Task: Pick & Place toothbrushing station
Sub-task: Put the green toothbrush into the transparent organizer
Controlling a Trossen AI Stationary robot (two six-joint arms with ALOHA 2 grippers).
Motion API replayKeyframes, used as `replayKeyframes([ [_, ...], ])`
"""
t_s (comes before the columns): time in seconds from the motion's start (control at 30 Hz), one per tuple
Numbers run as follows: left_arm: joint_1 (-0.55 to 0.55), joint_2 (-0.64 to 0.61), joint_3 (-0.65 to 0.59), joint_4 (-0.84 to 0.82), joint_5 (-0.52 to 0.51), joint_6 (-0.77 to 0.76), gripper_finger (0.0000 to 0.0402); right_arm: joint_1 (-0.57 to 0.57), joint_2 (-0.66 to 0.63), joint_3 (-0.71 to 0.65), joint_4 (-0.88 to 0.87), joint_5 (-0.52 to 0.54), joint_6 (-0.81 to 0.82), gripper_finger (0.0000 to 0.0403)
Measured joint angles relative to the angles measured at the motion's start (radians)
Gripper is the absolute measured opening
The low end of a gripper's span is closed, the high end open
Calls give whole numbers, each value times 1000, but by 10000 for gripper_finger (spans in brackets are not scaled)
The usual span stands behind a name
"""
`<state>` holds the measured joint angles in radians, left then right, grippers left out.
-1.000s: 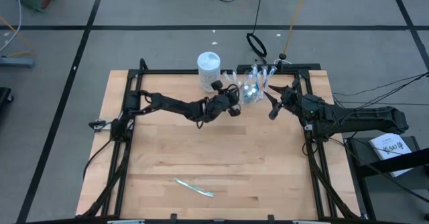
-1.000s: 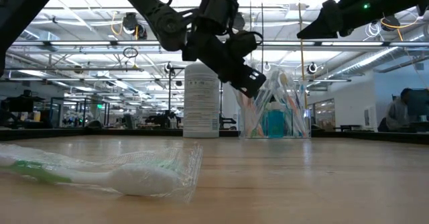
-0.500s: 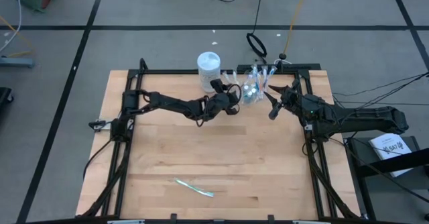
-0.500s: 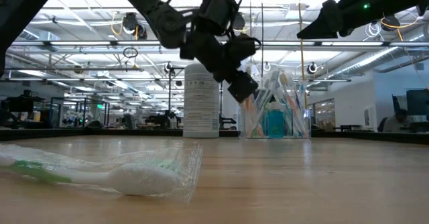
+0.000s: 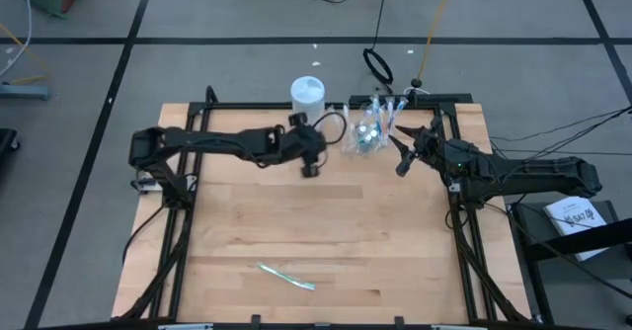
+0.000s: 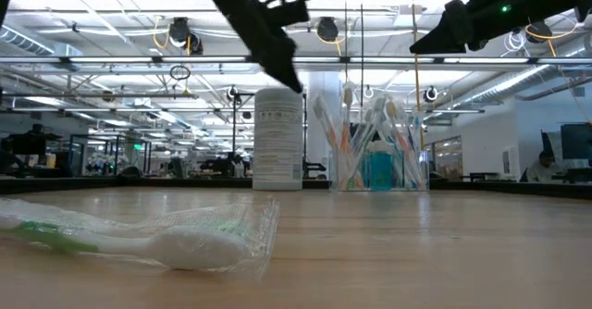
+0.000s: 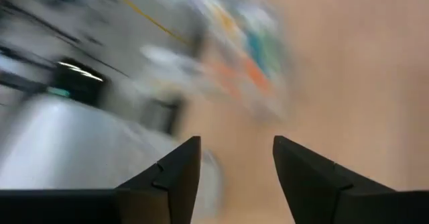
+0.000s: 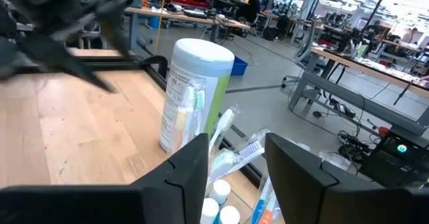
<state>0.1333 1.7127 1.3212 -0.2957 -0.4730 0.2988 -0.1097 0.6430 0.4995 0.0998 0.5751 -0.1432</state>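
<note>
A clear plastic cup [image 5: 367, 132] stands upright near the table's far edge, filled with several pale toothbrushes [image 6: 370, 129] and small blue tubes [image 8: 218, 207]. One wrapped toothbrush [image 5: 286, 275] lies flat near the table's front edge, close to the low camera [image 6: 148, 240]. My left gripper [image 5: 309, 164] hangs open and empty above the table, left of the cup; its wrist view [image 7: 234, 177] is blurred. My right gripper [image 5: 399, 162] waits open and empty just right of the cup, raised above it [image 6: 430, 39], with the brushes showing past its fingers [image 8: 234, 177].
A tall white canister [image 5: 307, 95] stands on the table's far edge, left of the cup [image 6: 277, 138]. A black frame [image 5: 197, 113] runs along the table's sides. Bare wood lies between the cup and the wrapped toothbrush.
My left gripper has drawn back from the cup toward the table's left edge and risen, its arm folding back. The cup and its toothbrushes stay where they were. My right arm has kept still.
</note>
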Motion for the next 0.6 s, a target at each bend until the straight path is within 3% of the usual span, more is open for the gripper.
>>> replayKeyframes([
  [0.07,0,-33,0,-160,121,-42,184,0,0,0,0,0,0,139],
  [0.17,-6,-57,0,-413,383,-94,172,0,0,0,0,0,0,139],
  [0.27,-31,-60,-33,-529,639,-87,161,0,0,0,0,0,0,139],
  [0.4,-104,-59,-143,-450,828,-49,149,0,0,0,0,0,0,139],
  [0.6,-267,-58,-319,-174,865,-129,145,0,0,0,0,0,0,139],
])
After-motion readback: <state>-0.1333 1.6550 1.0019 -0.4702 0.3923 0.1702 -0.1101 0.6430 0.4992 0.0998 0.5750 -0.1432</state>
